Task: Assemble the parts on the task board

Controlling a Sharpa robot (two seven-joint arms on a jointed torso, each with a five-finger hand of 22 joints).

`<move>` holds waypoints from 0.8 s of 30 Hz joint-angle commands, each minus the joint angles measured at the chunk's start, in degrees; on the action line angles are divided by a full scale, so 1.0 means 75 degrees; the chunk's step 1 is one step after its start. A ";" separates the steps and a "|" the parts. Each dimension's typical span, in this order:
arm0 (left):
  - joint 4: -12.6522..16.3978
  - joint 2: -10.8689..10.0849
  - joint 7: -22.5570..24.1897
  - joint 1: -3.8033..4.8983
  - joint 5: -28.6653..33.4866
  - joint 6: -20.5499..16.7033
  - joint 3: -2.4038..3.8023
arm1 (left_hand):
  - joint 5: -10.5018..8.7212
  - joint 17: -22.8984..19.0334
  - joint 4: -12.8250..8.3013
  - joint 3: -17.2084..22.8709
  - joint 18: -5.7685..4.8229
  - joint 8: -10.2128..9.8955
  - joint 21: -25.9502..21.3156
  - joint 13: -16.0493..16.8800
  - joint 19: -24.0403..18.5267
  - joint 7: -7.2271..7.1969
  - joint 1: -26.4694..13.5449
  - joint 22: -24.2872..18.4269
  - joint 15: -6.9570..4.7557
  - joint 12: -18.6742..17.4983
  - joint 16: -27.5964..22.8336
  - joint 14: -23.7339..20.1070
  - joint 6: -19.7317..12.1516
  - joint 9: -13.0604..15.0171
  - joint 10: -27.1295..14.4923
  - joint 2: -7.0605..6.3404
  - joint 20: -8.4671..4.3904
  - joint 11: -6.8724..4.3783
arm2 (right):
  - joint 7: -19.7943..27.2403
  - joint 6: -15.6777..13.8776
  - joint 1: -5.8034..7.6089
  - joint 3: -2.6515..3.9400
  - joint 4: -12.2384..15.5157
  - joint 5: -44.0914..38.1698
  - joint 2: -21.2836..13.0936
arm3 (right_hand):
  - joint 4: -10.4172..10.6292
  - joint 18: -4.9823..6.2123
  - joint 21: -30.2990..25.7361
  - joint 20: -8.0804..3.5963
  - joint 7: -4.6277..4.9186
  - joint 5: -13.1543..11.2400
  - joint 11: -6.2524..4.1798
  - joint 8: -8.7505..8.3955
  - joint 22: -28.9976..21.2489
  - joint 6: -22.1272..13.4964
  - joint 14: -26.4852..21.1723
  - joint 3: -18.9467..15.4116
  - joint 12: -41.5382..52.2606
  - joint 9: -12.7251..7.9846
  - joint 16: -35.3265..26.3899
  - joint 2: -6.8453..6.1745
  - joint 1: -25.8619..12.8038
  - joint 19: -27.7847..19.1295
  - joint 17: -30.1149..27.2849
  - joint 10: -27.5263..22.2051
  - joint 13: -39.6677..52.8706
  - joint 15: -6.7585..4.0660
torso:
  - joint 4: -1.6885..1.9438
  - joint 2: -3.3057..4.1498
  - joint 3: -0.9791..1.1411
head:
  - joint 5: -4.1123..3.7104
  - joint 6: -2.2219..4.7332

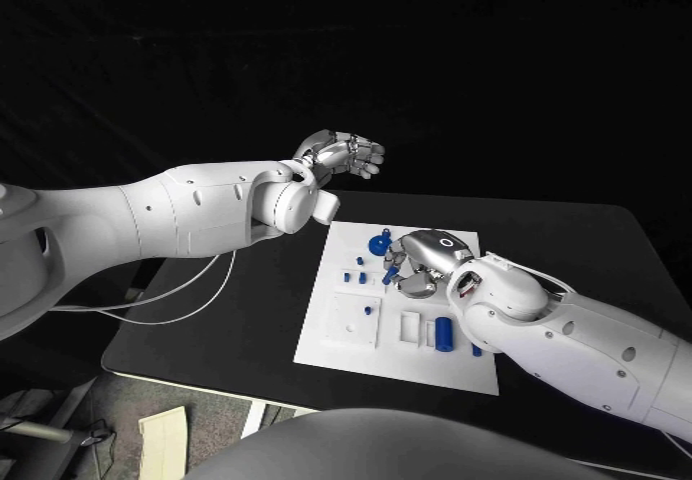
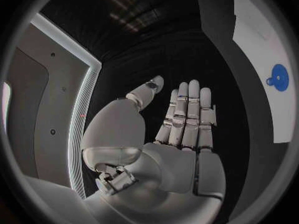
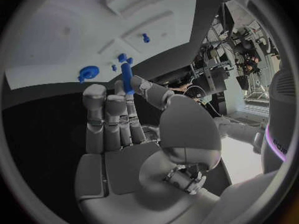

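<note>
One white task board (image 1: 346, 345) lies in the middle of the head view on one black table (image 1: 577, 250). Two white arms reach in, each ending in a silver hand: the left hand (image 1: 343, 155) at upper centre, the right hand (image 1: 421, 262) over the board. One blue disc-shaped part (image 1: 379, 243) sits near the board's top edge, one larger blue cylinder (image 1: 444, 334) lower right, and several small blue parts (image 1: 356, 270) are too small to count surely. The right hand pinches one blue peg (image 3: 127, 78).

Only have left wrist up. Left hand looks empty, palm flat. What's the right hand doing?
Observer: The right hand pinches a slim blue peg between thumb and fingers.
Operator: Over the board?
Observer: Yes, in the head view it is above the middle of the task board, beside the round blue disc.
Operator: Left hand anywhere near it?
Observer: No. The left hand is raised beyond the board's far edge, over dark background, holding nothing.
</note>
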 commanded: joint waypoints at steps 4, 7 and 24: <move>-0.0023 0.0061 0.0107 0.0014 0.0037 0.0015 0.0008 | 0.0051 0.0015 0.0017 -0.0028 0.0122 0.0048 -0.0039 -0.0011 0.0012 0.0007 -0.0024 0.0008 0.0002 0.0043 -0.0042 0.0043 -0.0045 -0.0009 -0.0028 0.0022 0.0024 -0.0010 | 0.0145 0.0163 -0.0069 -0.0148 -0.0086 -0.0182 0.0345 | 0.0002 0.0830 0.0048 -0.0067 -0.0009 -0.0040 -0.0132 0.0020 0.0135 0.0047 -0.0116 0.0050 0.0051 0.0135 0.0047 0.0047 -0.0043 0.0012 -0.0008 0.0392 0.0011 -0.0150 | 0.0010 -0.0003 -0.0009 | 0.0109 -0.0027; -0.0043 0.0111 0.0107 0.0014 0.0038 0.0019 0.0008 | 0.0051 0.0017 0.0017 -0.0029 0.0122 0.0049 -0.0040 -0.0012 0.0012 0.0007 -0.0025 0.0008 0.0002 0.0043 -0.0043 0.0044 -0.0044 -0.0010 -0.0027 0.0021 0.0024 -0.0010 | 0.0148 0.0205 -0.0174 -0.0225 -0.0138 -0.0273 0.0530 | -0.0001 0.0830 0.0048 -0.0068 -0.0009 -0.0040 -0.0132 0.0019 0.0135 0.0046 -0.0116 0.0051 0.0051 0.0136 0.0046 0.0049 -0.0042 0.0012 -0.0008 0.0390 0.0013 -0.0150 | 0.0020 0.0008 -0.0015 | 0.0133 -0.0038; -0.0117 0.0261 0.0101 0.0013 0.0070 0.0036 0.0007 | 0.0050 0.0028 0.0022 -0.0029 0.0121 0.0055 -0.0043 -0.0015 0.0013 0.0007 -0.0028 0.0009 0.0002 0.0045 -0.0053 0.0047 -0.0043 -0.0013 -0.0025 0.0025 0.0024 -0.0011 | 0.0177 0.0328 -0.0487 -0.0559 -0.0702 -0.0496 0.1115 | -0.0054 0.0830 0.0052 -0.0074 -0.0005 -0.0040 -0.0129 0.0008 0.0133 0.0033 -0.0121 0.0041 0.0055 0.0150 0.0040 0.0095 -0.0058 0.0002 -0.0014 0.0368 0.0041 -0.0147 | 0.0028 0.0012 -0.0018 | 0.0256 -0.0049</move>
